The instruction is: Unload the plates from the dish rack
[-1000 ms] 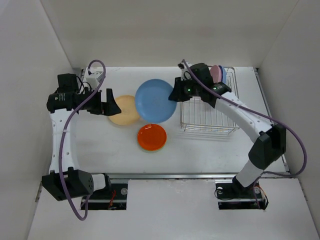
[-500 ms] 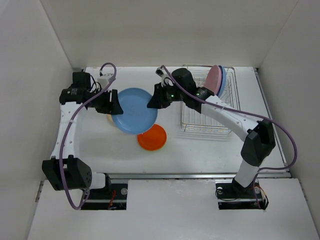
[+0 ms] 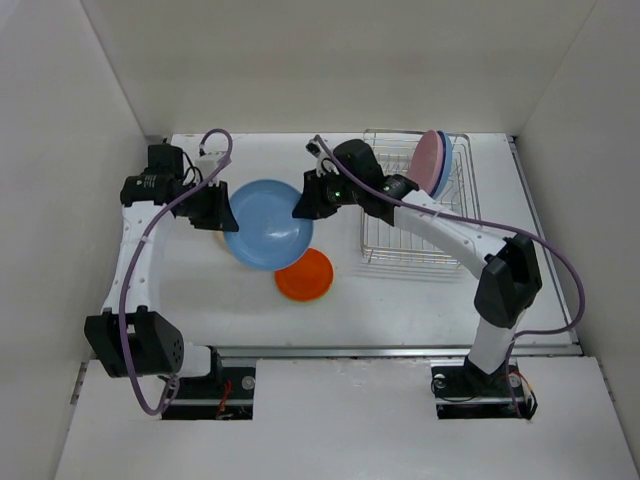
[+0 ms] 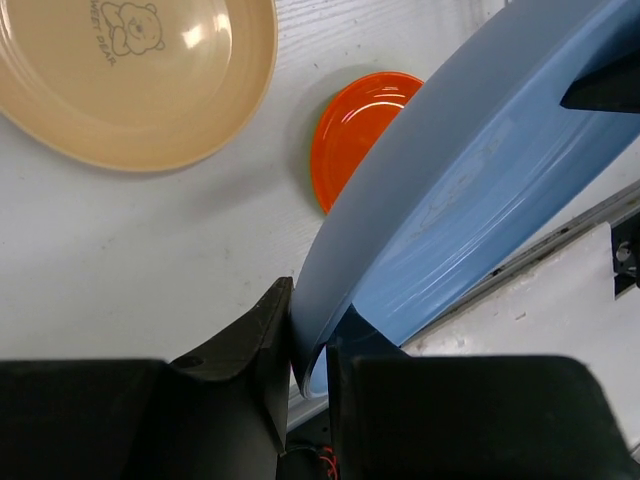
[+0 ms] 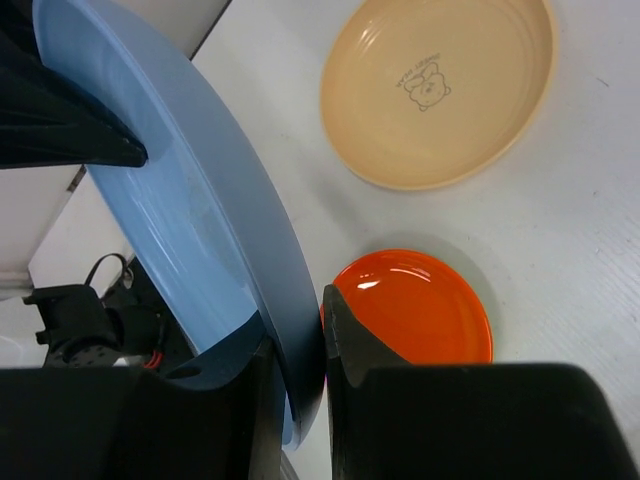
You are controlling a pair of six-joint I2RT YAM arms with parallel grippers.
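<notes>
1. The left claw (image 3: 214,207) is pinched narrow on the light blue plate (image 3: 268,223) at the plate's 9 o'clock rim; I judge it is taking the plate to lay it down on its own side.
2. That plate hangs tilted above the worktop (image 3: 400,300), out of the rack; from above it hides most of the pale yellow plate (image 4: 130,70), which lies flat; the orange plate (image 3: 305,275) lies flat at its 5 o'clock.
3. The right claw (image 3: 304,200) clamps the same rim near 2 o'clock; with both gripping, this reads as a handover.
4. The dish rack (image 3: 410,235) sits at the worktop's 2 o'clock; the pink plate (image 3: 431,160) and the darker blue plate (image 3: 447,150) stand on edge at its far end, not yet unloaded.
5. The worktop is plain white; white walls (image 3: 330,60) close it in at 9, 12 and 3 o'clock.
</notes>
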